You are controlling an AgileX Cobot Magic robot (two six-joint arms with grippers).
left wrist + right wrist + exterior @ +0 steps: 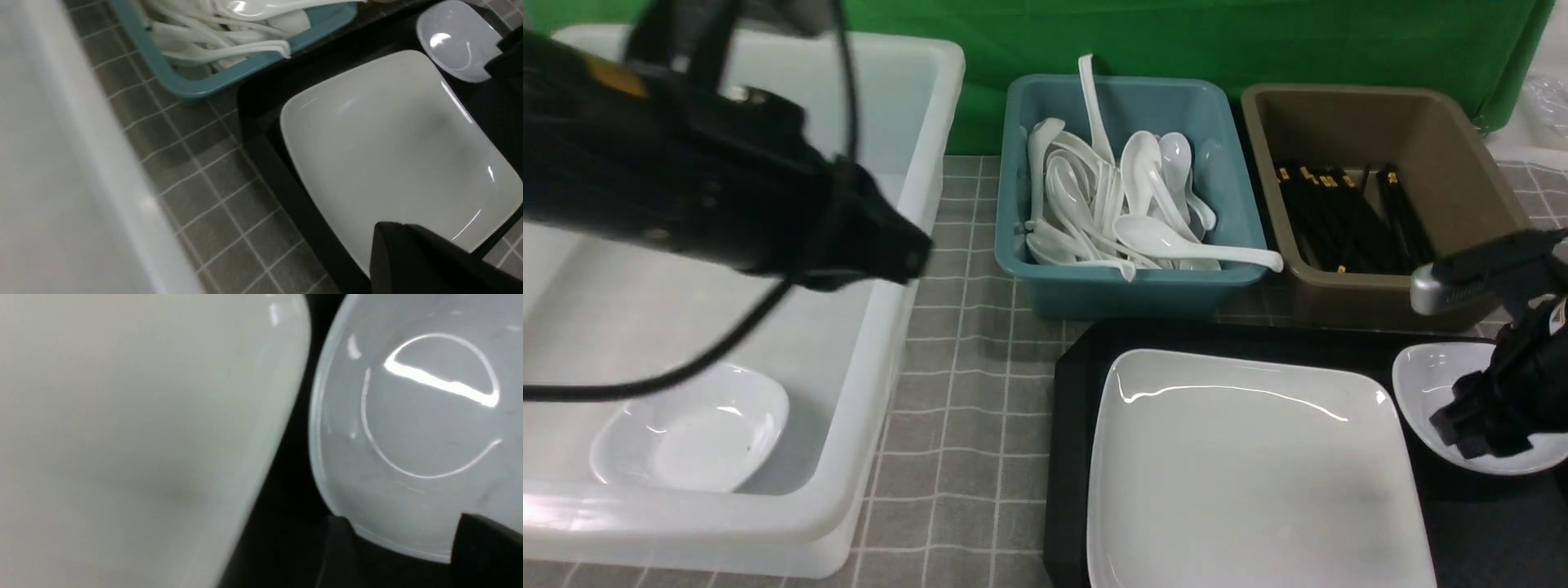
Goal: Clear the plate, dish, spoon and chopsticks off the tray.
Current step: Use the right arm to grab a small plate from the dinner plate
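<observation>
The left arm [686, 180] is hovering over a white tub [915, 106] holding one bowl [690, 433], its left fingers [425, 257] too hidden to tell open from closed, while spoons [1143, 204] are filling a teal bin [1127, 290] and chopsticks [1347, 220] a brown tub [1462, 147] on the table [964, 392]. The plate [1250, 465] and, just beside it, the dish [1429, 384] are lying on the tray [1070, 425], the right fingers [488, 551] standing apart over the dish's rim.

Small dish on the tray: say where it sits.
Front view, right side: the small dish sits on the tray, just right of the plate, beneath the right tool.
</observation>
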